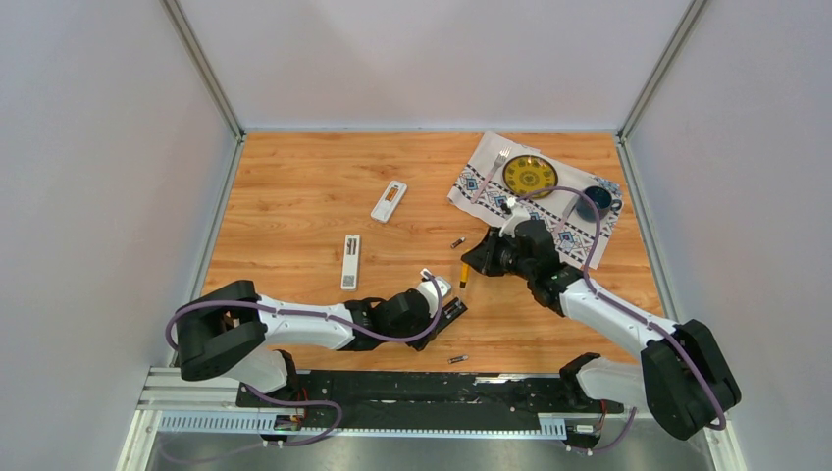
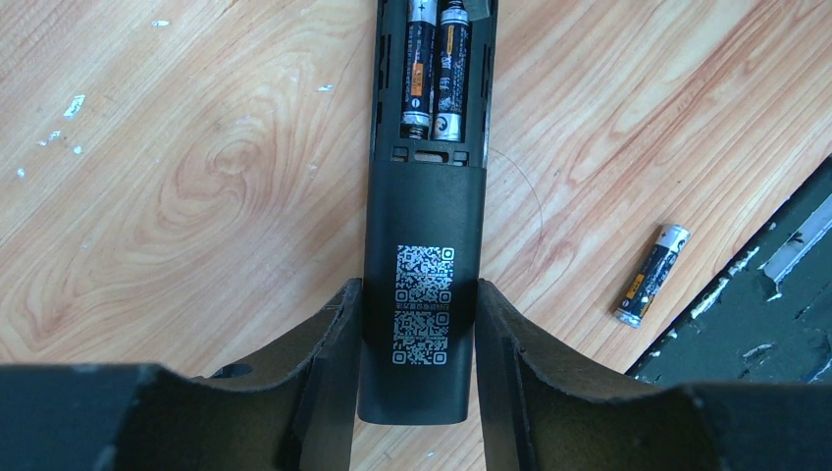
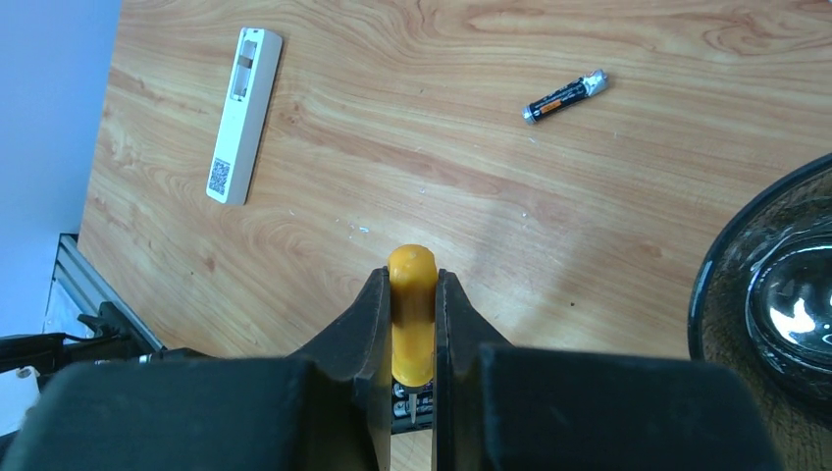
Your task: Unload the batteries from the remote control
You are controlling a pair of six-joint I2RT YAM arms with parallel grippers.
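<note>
The black remote control (image 2: 422, 245) lies back-up on the wood with its cover off. Two dark batteries (image 2: 435, 69) sit side by side in its open bay. My left gripper (image 2: 419, 294) is shut on the remote's lower end, a finger pressed against each side. In the top view the left gripper (image 1: 443, 302) is at the table's near middle. My right gripper (image 3: 413, 280) is shut on a yellow-handled screwdriver (image 3: 412, 314), whose thin tip points down at the batteries (image 3: 412, 404) just below. Loose batteries lie on the wood (image 2: 651, 275) (image 3: 566, 96) (image 1: 458, 359).
Two white remote-like pieces lie left of centre (image 1: 390, 201) (image 1: 350, 262). A patterned cloth (image 1: 481, 172) at the back right carries a yellow plate (image 1: 530, 176), a fork and a dark mug (image 1: 595, 201). The metal rail (image 1: 392, 407) runs along the near edge.
</note>
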